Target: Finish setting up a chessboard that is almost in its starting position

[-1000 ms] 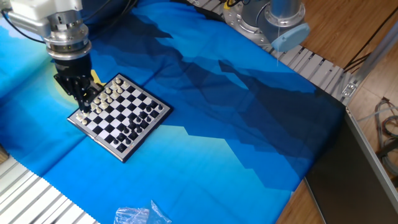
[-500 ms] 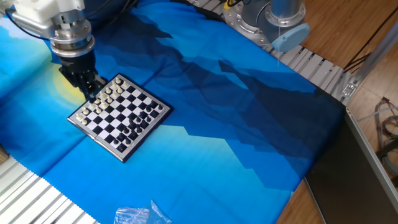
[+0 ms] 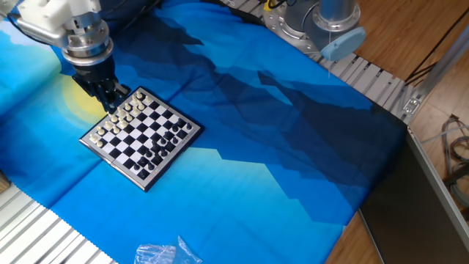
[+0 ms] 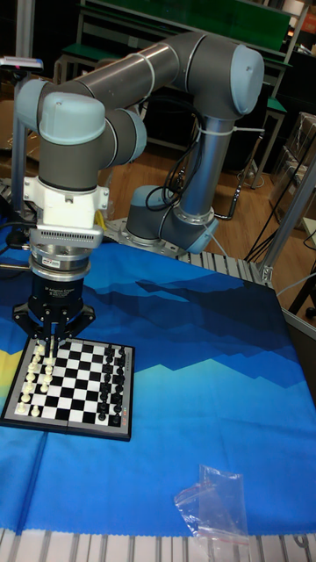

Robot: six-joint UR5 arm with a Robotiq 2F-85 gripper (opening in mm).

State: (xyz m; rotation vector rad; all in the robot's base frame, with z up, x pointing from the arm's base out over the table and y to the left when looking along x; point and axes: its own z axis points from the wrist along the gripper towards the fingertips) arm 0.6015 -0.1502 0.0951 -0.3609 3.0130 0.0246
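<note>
Table cover: a blue cloth (image 3: pixel 278 139) printed with darker and lighter blue jagged bands and a yellow patch at one side; it is creased in places.
Table edge: ribbed silver metal strips (image 3: pixel 370 77) show beyond the cloth at the far side and at the near corner.
Floor: brown wood planks (image 3: pixel 410 37), with dark cables lying across them.
Behind the table: a dark metal bench (image 4: pixel 175 26) with a green top and shelves below.
Right side: slanted metal frame bars (image 4: pixel 294 211) and a dark flat panel (image 3: pixel 418 213).
Light: even indoor light, soft shadows only.
</note>
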